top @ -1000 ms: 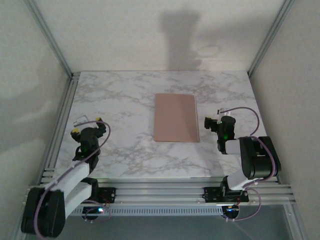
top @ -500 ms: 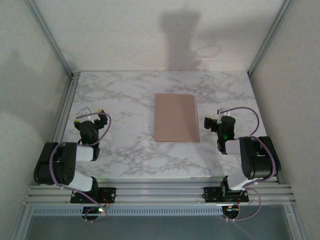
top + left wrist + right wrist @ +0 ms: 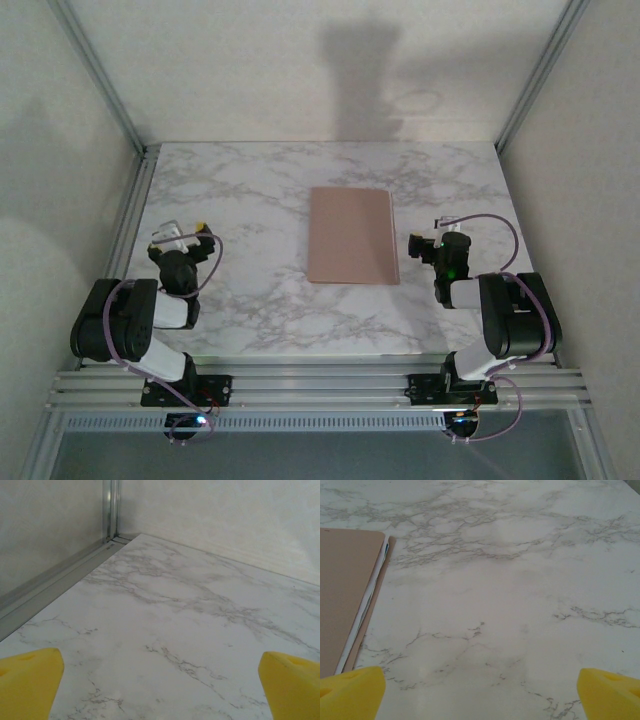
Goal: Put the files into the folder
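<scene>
Right pincer (image 3: pixel 428 243) gapes beside folder (image 3: pixel 351 236) lying near-to-far.

folder (image 3: pixel 350 236) centre of table (image 3: pixel 250 190), files (image 3: pixel 367 600) inside | left hand (image 3: pixel 185 234) well left | right hand (image 3: pixel 434 241) just right

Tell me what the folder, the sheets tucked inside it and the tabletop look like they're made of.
The folder looks like thin matte card: pinkish-tan, lying flat, no shine. The files are probably paper; thin white edges peek between its leaves. The table is marble-patterned, grey veins on white with a faint sheen; real stone or laminate, I cannot tell.
</scene>
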Robot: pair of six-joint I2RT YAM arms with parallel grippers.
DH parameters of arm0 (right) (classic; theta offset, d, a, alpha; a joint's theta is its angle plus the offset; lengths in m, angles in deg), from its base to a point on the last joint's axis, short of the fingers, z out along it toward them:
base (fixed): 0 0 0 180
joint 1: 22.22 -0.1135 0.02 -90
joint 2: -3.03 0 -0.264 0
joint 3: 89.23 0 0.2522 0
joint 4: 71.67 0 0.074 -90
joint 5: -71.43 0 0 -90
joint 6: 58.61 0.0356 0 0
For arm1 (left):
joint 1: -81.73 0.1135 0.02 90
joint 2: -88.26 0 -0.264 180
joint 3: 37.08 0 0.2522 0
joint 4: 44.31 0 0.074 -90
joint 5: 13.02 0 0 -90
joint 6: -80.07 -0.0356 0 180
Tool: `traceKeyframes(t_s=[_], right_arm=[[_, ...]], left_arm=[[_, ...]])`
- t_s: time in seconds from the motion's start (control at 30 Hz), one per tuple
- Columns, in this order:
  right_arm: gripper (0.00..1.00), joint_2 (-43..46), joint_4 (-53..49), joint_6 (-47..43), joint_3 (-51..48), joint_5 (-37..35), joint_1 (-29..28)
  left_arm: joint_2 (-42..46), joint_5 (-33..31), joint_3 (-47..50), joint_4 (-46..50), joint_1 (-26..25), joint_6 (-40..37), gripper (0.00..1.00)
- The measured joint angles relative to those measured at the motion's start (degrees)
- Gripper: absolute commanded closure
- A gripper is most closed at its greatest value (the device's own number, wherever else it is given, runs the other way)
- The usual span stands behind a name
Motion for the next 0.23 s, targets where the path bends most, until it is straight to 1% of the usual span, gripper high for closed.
traceKeyframes(t_s=[0.23], right_arm=[[0.01, 0.0, 0.0, 0.0, 0.0, 0.0, 0.0]], left_arm=[[0.0, 0.0, 0.0, -0.4, 0.0, -0.2, 0.0]])
